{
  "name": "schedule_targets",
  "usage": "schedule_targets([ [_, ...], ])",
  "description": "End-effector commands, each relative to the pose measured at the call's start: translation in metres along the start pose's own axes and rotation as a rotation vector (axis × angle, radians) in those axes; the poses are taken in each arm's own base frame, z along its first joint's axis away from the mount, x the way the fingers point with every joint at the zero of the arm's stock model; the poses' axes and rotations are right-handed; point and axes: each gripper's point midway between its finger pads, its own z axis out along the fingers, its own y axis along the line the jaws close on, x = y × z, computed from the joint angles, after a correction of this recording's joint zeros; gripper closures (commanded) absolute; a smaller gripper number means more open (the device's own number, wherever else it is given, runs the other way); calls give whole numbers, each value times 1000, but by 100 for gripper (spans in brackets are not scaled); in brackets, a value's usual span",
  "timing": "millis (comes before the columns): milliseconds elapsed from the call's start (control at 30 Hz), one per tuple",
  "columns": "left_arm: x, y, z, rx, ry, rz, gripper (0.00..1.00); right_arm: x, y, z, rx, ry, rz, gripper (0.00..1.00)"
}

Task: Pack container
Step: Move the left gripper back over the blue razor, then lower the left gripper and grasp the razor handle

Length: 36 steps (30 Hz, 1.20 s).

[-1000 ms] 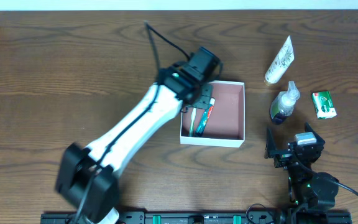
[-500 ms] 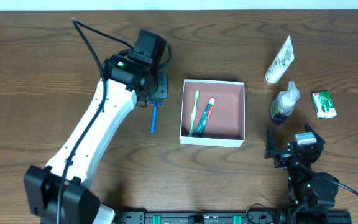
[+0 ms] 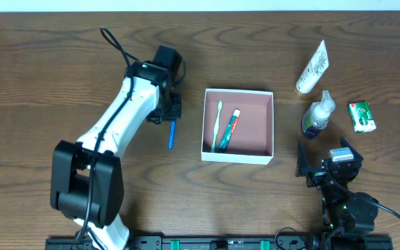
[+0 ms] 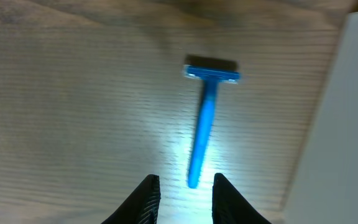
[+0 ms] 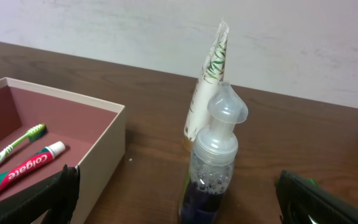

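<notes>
Container point(image 3: 257, 119) is seen mid-worktop point(image 3: 40, 76), with toothbrush point(image 3: 217, 126) and toothpaste point(image 3: 230, 130) laid inside. Blue razor point(image 3: 171, 133) is laid flat just outside it. Left pincer point(image 4: 184, 182) is held narrowly spread over the razor's handle end, nothing pinched. Right pincer point(image 3: 324, 158) is spread wide near the bottle point(image 3: 317, 115).

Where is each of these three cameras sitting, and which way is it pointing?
Overhead: above the table, facing straight down; left arm and right arm show, left gripper near the blue razor.
Left wrist: on the left arm, facing down at the razor; its two fingertips show.
Right wrist: low, facing level toward the pump bottle; its spread fingers show.
Shared: overhead and right wrist both show the container.
</notes>
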Motion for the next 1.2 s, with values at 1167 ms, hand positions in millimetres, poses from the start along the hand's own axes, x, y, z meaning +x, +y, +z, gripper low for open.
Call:
schedule_targets([
  [1167, 24, -7, 68, 85, 103, 113, 71, 1, 3, 0, -12, -2, -13, 1],
])
